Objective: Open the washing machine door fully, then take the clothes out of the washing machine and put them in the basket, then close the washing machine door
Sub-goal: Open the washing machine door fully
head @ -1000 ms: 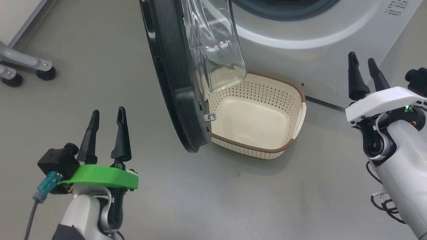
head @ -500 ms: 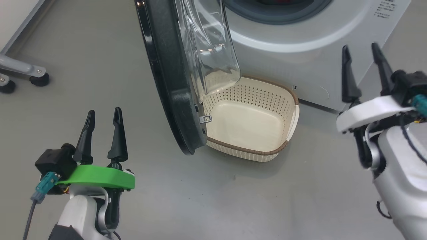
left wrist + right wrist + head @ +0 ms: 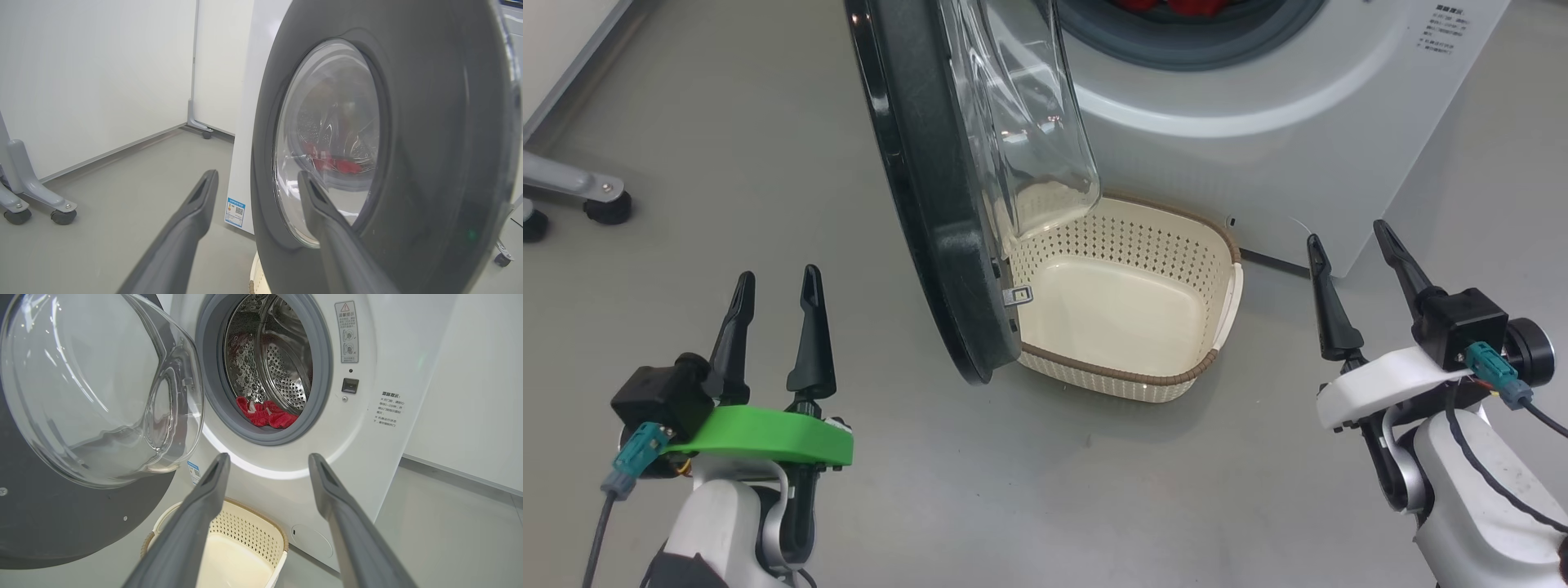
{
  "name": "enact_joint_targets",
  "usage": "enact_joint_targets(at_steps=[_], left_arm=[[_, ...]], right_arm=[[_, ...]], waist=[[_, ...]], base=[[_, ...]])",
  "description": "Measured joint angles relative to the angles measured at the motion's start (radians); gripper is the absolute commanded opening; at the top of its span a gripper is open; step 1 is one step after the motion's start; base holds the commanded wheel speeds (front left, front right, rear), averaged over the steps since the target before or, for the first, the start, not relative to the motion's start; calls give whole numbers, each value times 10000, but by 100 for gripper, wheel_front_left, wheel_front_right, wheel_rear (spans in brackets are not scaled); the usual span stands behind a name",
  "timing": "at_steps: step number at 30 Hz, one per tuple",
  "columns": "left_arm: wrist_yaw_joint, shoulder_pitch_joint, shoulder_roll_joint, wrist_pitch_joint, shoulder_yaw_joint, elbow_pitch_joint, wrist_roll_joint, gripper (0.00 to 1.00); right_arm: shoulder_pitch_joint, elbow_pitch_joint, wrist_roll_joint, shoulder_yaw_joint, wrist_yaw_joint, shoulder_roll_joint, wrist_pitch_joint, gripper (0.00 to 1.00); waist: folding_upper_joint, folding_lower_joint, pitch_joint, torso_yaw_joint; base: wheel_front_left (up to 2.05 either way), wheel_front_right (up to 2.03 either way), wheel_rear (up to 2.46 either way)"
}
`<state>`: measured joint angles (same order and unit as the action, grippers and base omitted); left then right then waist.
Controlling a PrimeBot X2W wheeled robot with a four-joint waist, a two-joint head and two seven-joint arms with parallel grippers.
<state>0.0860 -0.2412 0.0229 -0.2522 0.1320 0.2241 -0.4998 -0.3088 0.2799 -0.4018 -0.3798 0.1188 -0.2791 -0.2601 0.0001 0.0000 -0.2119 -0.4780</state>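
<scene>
Left gripper point(image 3: 778, 274): green collar, two dark fingers spread wide with nothing between them, poised over bare grey floor. Washing machine door point(image 3: 931, 204): ahead and to the right of that gripper and clear of it; it stands swung open and is seen nearly edge-on from the head, with a broad glossy black rim and a clear glass bowl bulging away from the left gripper; in the left wrist view a red patch shows through the glass point(image 3: 327, 134). Basket point(image 3: 1111, 371): on the floor between the two grippers, partly under the door's glass bowl and close against the machine's front; cream plastic with perforated walls and a brown woven-look rim, its smooth floor bare. Washing machine point(image 3: 1258, 147): white front-loader ahead of both grippers, with a grey gasket ring point(image 3: 322, 375), a perforated steel drum point(image 3: 282, 371) and a small blue label point(image 3: 235, 211) low on the front. Clothes point(image 3: 267, 414): bright red fabric with a fleck of white, crumpled low at the front of the drum just behind the gasket lip, above and between the right gripper's fingers in its wrist view. Right gripper point(image 3: 1347, 233): white collar, fingers spread wide and holding nothing, over the floor right of the basket, near the machine's lower corner.
</scene>
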Motion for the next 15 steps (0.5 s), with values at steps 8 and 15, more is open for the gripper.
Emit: enact_joint_targets(at_steps=[8, 15], left_arm=[[-2, 12, 0, 0, 100, 234, 50, 100], [-2, 94, 0, 0, 328, 291, 293, 0]], right_arm=[[440, -196, 504, 368, 69, 380, 0, 100], [703, -387, 894, 602, 69, 627, 0, 100]], waist=[[0, 0, 38, 16], [0, 0, 50, 15]], base=[[0, 0, 0], [0, 0, 0]])
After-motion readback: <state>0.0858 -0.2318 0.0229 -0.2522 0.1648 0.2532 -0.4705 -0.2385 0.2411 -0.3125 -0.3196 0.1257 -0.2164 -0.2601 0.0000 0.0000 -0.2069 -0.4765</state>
